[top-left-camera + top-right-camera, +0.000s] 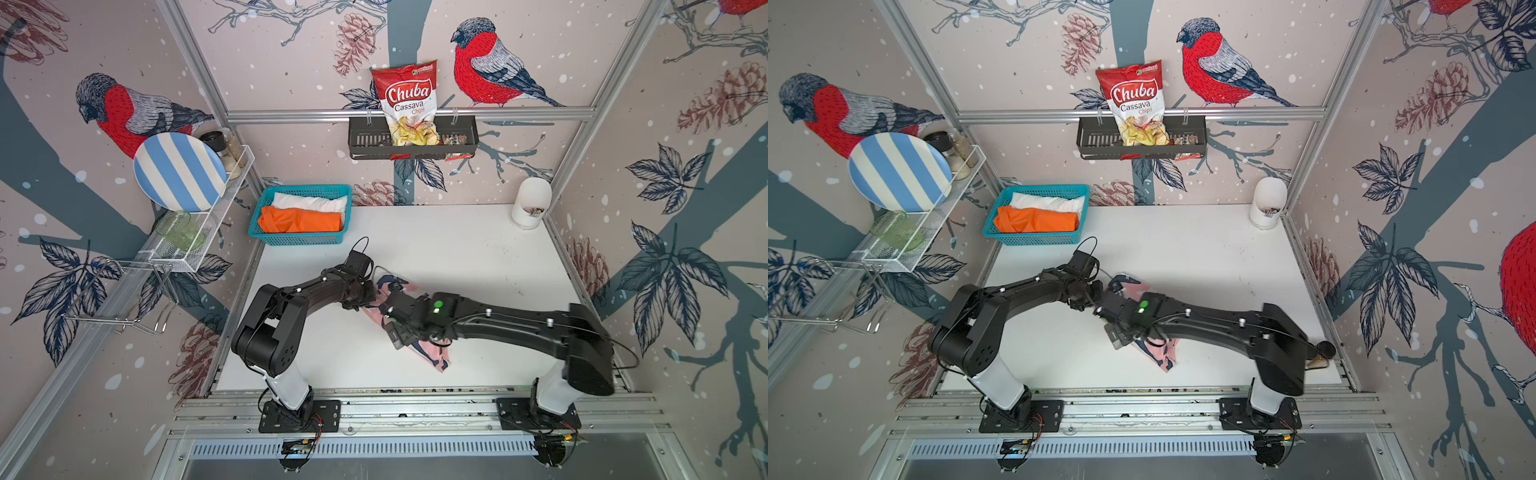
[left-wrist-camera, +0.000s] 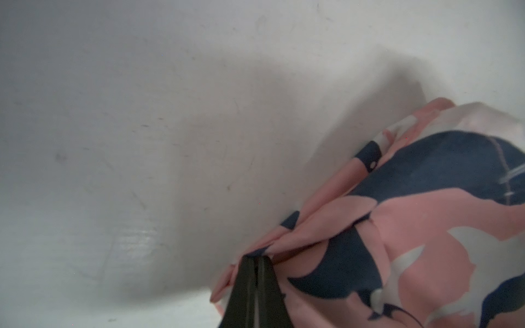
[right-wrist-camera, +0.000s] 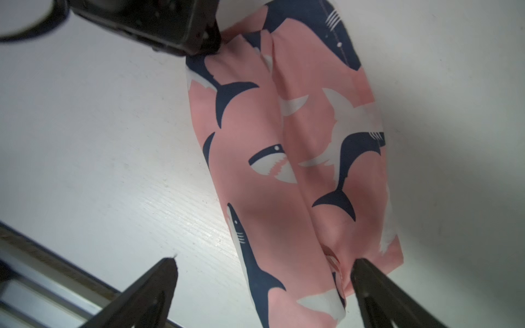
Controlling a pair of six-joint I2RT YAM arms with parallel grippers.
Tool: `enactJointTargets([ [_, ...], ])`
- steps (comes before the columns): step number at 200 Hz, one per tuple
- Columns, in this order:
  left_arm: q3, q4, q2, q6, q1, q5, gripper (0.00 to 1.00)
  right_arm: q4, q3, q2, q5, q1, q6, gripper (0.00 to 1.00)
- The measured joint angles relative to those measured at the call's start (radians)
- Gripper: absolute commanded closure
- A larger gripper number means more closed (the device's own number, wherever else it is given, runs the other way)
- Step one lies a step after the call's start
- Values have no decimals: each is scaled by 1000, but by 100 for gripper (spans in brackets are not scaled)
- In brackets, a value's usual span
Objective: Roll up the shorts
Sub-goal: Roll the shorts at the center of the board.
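The left jaws pinch one end of the pink shorts (image 3: 284, 159), probably anchoring the loose roll on the tabletop (image 3: 99, 127); the right jaws stand spread, its other end between them.

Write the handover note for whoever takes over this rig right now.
Left gripper: shut, pinching one end of the pink shorts.
Right gripper: open, holding nothing, jaws spread over the opposite end.
Things: the pink shorts lie on the table as a long narrow bundle. The white shorts and orange shorts lie bundled in the teal basket.
Done: white and orange look finished.
Left: the pink pair. Whether its roll is complete is unclear. Probably tidy it, then move it to the basket.
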Motion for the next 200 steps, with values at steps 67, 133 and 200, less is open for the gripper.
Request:
enactJointTargets([
  [67,0,-2,-2,1,0,1,100,-47,98,298,179,27,-149,4],
  [133,-8,-32,-72,-1,0,-8,64,114,-36,208,-62,-79,-218,67],
  [200,0,-152,-353,-1,0,-34,43,306,-161,107,-703,-237,-212,69],
])
